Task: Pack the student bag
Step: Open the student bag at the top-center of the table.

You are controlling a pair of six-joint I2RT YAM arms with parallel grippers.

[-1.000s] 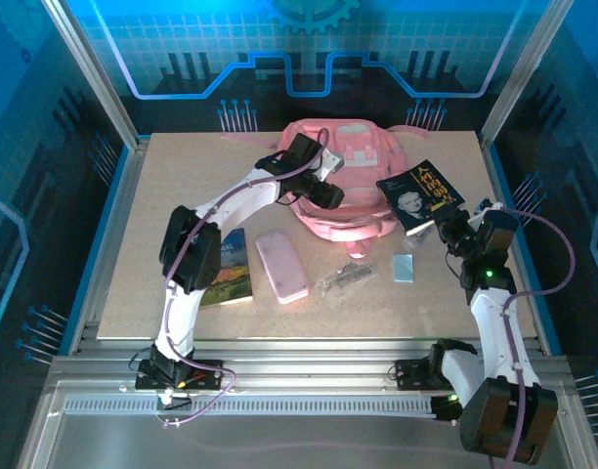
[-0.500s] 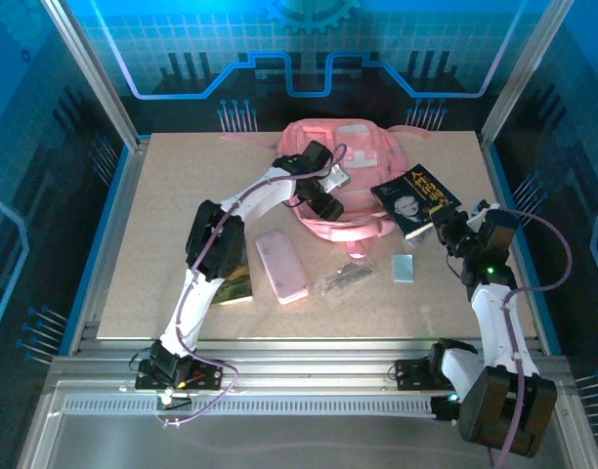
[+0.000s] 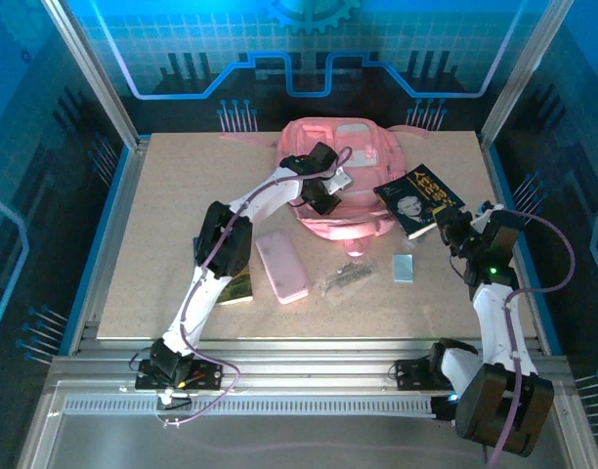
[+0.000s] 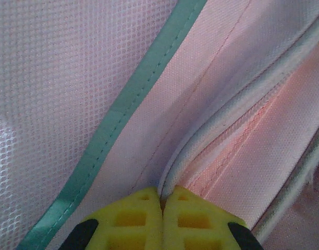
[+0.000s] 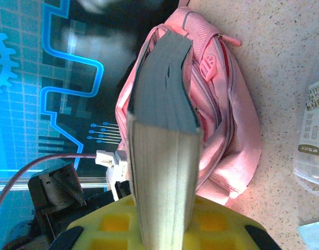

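Student bag point(image 3: 363, 147) flat, pockets up, straps point(image 3: 242, 139) toward far edge.

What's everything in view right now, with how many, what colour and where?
student bag: one, pink, far middle of the table
dark book: one, black cover, right of the bag, gripped
pencil case: one, pink, near middle
second book: one, greenish cover, partly under the left arm
plastic packet: one, clear, right of the pencil case
card: one, pale blue, right of the packet
table: one, tan
left hand: one, yellow pads, shut on the bag's piping
right hand: one, yellow pads, shut on the dark book
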